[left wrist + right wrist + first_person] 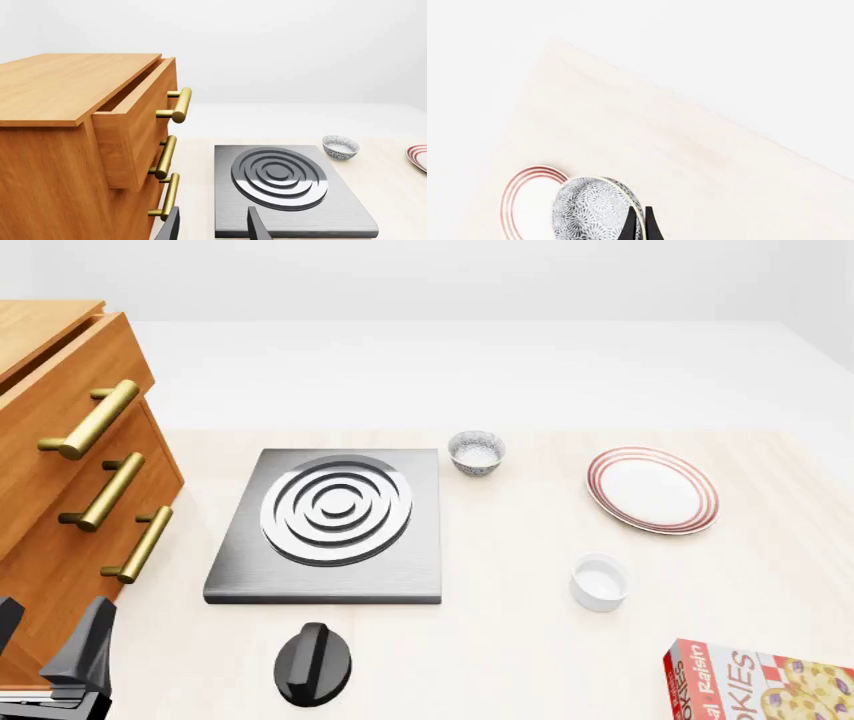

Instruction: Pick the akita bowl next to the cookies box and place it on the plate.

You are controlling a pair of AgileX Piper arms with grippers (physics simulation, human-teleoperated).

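Left wrist view: a wooden drawer cabinet (73,150) of warm orange grain fills one side, its top drawer pulled partly out, with three brushed brass bar handles (175,105) down its front. Beside it on the pale table (393,190) lies a flat grey stove slab (287,192) with a raised burner of concentric dark rings. Past the slab's far corner stands a small speckled bowl (341,147), patterned grey and white outside, whitish inside. A sliver of the plate (419,157) with red rings shows at the picture's edge. The left gripper (213,227) shows two dark fingers spread apart with nothing between them.

Front view: the left gripper (54,645) sits at the near left corner of the table, in front of the cabinet. The slab lies left of centre, a black rounded knob (314,663) near the table's front edge before it. The speckled bowl stands just off the slab's far right corner. The plate (651,490), smooth, round and white with thin red rings, lies toward the right edge. A plain white ramekin (599,581) stands nearer the front, apart from the plate. The cookies box (761,680), a red-and-white carton, lies at the near right corner. The right arm does not show here.

Right wrist view: the right gripper (640,224) has its dark fingers pinched narrowly on the rim of the akita bowl (590,210), which is tilted so its floral-speckled outside faces the camera. The bowl overlaps the plate (527,200) behind it; whether they touch cannot be told.
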